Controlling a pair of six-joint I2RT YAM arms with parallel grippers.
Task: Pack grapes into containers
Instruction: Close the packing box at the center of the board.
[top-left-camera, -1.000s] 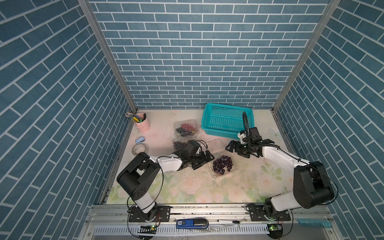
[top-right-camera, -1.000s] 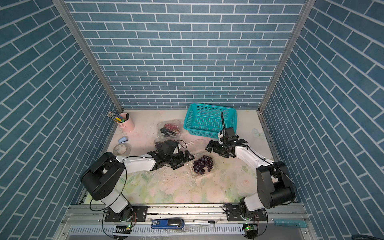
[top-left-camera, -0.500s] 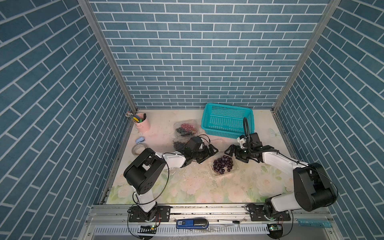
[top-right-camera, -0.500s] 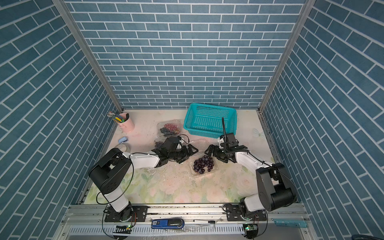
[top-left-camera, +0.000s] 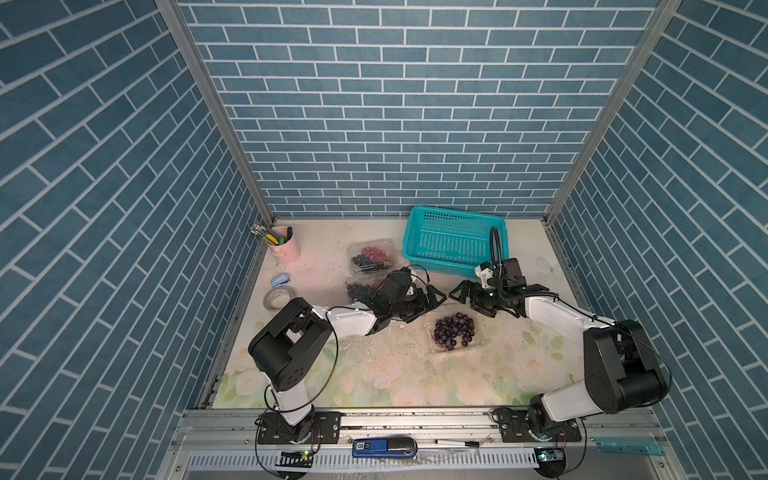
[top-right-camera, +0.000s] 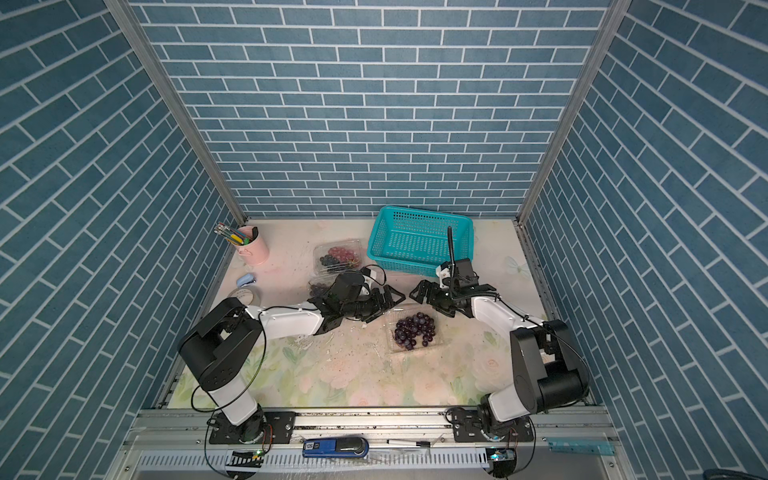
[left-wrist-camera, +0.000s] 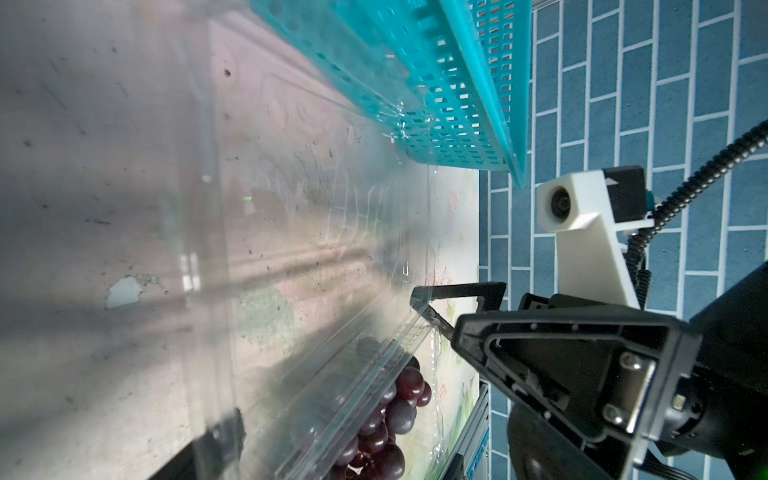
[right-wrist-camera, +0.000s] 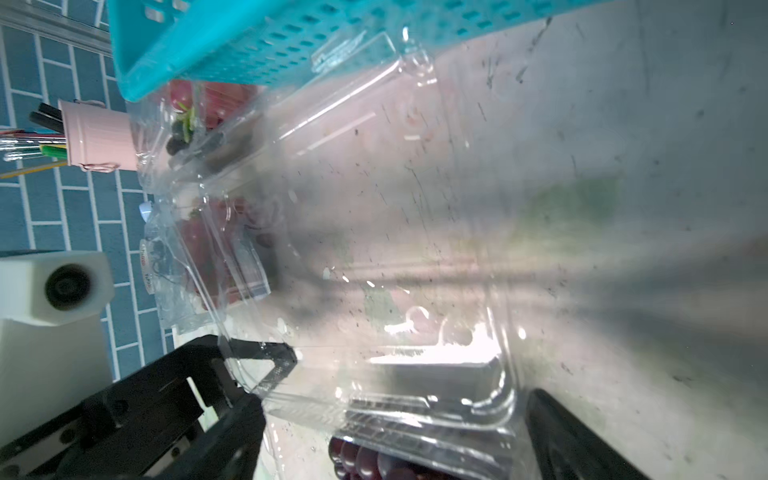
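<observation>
Left gripper (top-left-camera: 429, 305) and right gripper (top-left-camera: 467, 300) both gape wide at the raised lid (right-wrist-camera: 374, 249) of the clear plastic clamshell container (top-left-camera: 478, 345), 6 o'clock of the teal perforated basket (top-left-camera: 449, 253); dark purple grapes (top-left-camera: 454, 330) inside. See-through lid, contact's unclear.

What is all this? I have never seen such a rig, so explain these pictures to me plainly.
Two robot arms stand at the front edge of a table. Two pictures look down from overhead, nearly alike; two come from cameras on the arms' wrists. Each arm ends in a two-fingered tool: the left tool and right tool both stand open, gripping nothing, either side of an open clear container of dark grapes. Behind lie a second grape container, a third container partly hidden by the left arm, a teal basket, a pink cup of pens and a tape roll.
</observation>
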